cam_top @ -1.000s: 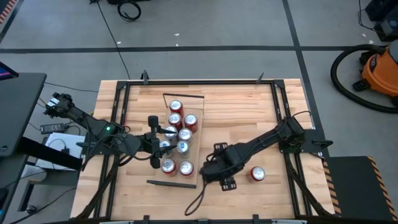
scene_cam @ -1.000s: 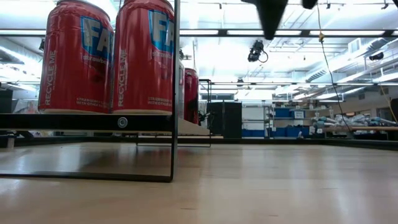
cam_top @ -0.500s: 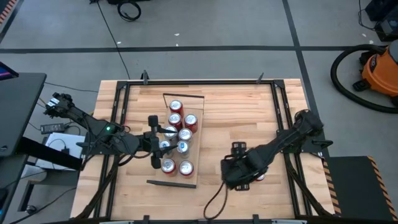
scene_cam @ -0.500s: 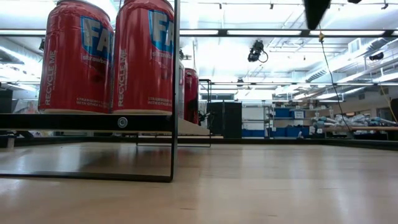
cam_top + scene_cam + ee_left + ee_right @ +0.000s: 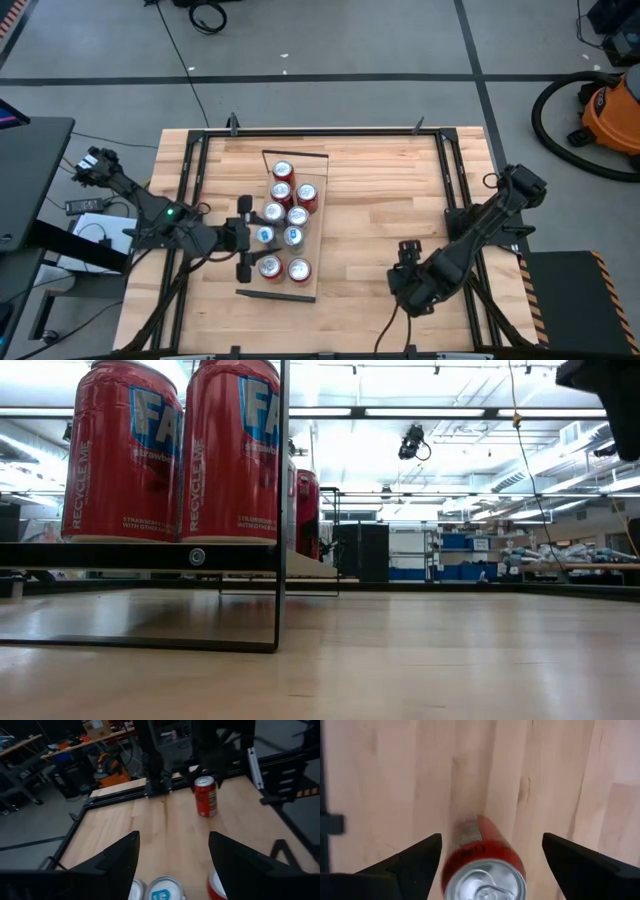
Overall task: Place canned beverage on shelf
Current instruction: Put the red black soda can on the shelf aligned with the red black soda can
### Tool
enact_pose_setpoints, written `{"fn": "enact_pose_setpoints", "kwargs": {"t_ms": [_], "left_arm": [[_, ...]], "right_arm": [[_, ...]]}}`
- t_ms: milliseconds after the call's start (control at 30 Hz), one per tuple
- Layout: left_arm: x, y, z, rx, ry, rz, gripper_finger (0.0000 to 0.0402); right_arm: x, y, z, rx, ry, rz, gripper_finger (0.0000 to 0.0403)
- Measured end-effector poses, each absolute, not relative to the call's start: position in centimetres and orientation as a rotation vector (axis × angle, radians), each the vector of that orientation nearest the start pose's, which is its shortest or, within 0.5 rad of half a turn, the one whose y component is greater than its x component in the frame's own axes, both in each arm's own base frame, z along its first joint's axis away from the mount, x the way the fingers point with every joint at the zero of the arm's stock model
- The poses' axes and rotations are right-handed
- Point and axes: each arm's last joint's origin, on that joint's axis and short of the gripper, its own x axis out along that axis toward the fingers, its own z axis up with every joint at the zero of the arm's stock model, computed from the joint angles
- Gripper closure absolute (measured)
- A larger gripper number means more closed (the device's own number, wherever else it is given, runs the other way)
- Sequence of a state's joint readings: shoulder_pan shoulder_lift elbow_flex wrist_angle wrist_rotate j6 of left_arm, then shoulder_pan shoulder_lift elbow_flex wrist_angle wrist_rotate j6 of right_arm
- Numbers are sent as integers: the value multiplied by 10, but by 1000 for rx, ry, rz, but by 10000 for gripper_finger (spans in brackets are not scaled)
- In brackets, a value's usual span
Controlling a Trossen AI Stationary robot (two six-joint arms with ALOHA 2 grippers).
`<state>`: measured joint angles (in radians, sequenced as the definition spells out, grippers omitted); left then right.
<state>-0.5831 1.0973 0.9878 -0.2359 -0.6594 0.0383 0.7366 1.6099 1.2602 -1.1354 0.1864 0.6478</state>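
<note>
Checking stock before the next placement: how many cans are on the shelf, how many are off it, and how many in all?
Cans on shelf: 9
Loose can on table: 1
Total cans: 10

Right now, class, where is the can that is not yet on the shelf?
The loose can stands on the table's right side, under the open right gripper, apart from the shelf.

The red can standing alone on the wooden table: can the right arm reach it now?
Probably yes. The right tool hangs open directly above the lone red can, its fingers apart on either side, and nothing lies between them.
</note>
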Motion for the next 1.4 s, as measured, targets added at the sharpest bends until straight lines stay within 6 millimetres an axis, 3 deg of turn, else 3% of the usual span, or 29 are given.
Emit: {"fn": "enact_pose_setpoints", "kwargs": {"t_ms": [233,600,833,1067,1400], "left_arm": [[202,-121,341,219,279,43,153],[201,-122,340,227,288,35,153],[201,-122,339,227,288,35,153],[201,-122,339,227,288,35,153],[201,-122,339,234,290,34,153]], "right_arm": [[213,189,229,-151,1448,19,39],[205,182,210,-140,1556,49,63],[219,164,210,107,1558,-190,85],[241,133,210,439,1459,-546,61],[263,107,208,445,1399,-495,24]]}}
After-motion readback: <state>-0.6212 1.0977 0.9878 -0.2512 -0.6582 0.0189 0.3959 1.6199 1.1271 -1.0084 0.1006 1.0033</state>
